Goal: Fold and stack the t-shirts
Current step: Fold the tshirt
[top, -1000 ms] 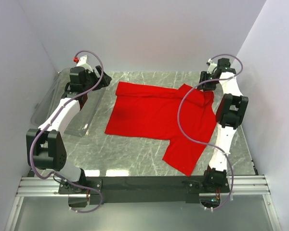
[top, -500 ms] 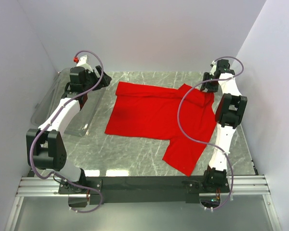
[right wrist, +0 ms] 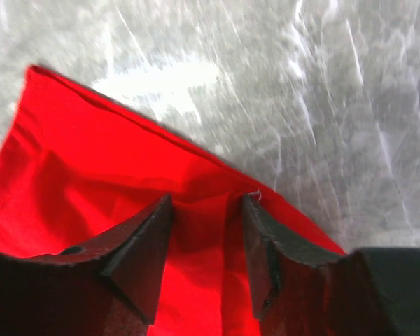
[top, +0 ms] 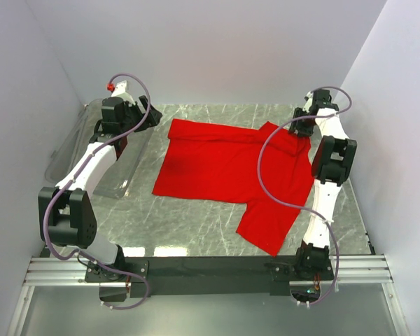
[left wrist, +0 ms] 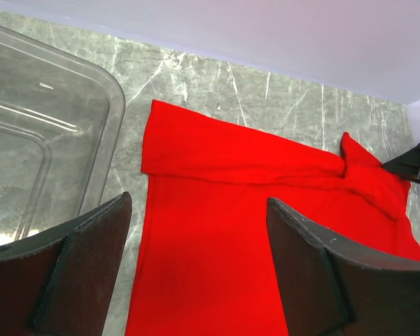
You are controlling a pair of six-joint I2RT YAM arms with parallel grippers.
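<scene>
Since the shirt lies spread across the bench, my right gripper sits at its far-right corner, jaws straddling cloth; I cannot tell if it grips. Left gripper hangs open near the far-left corner.

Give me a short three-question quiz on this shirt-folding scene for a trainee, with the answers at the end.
1. True or false: the shirt lies inside the bin.
2. Pick one: the right gripper is over A) the bin, B) the shirt's far right edge, C) bare table only.
3. Fill in: the left gripper has its fingers ____ and nothing held between them.

Key: 1 false, the shirt is spread on the table beside the bin. 2 B. 3 open.
</scene>
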